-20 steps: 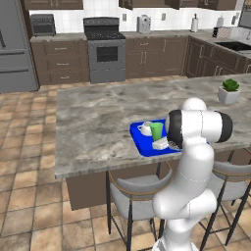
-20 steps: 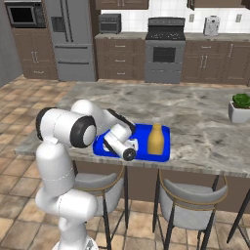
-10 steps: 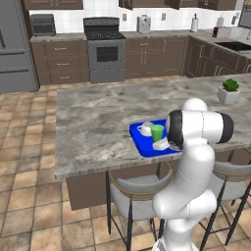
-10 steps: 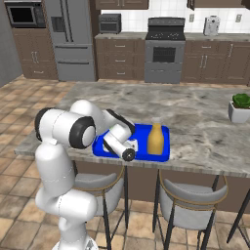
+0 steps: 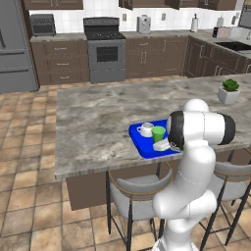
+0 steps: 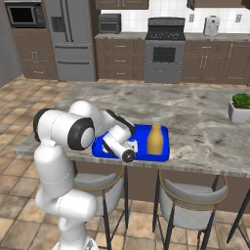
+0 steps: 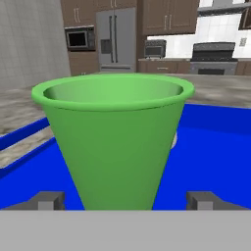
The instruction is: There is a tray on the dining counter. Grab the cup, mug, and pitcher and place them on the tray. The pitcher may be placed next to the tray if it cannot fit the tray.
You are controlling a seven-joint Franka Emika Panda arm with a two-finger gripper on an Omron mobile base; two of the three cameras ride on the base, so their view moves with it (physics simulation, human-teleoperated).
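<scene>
The claw (image 7: pixel 125 200) stood wide open at tray level, its two fingertips (image 7: pixel 48 200) well out to either side of the green cup (image 7: pixel 113 142) with clear gaps, touching nothing. The cup stood upright on the blue tray (image 7: pixel 211 162), directly ahead of the claw and between its jaws.

In the left base view the cup (image 5: pixel 158 134) sat beside the white mug (image 5: pixel 145 130), both on the tray (image 5: pixel 138 141), with the claw (image 5: pixel 162 145) just at the cup's near side. In the right base view the yellow pitcher (image 6: pixel 155 139) stood upright on the tray's right part (image 6: pixel 164 148).

The tray lay close to the near edge of the counter (image 5: pixel 93 122), above the stools (image 6: pixel 188 202). Bare stone spread behind and to the left; a potted plant (image 5: pixel 228 91) stood well apart.
</scene>
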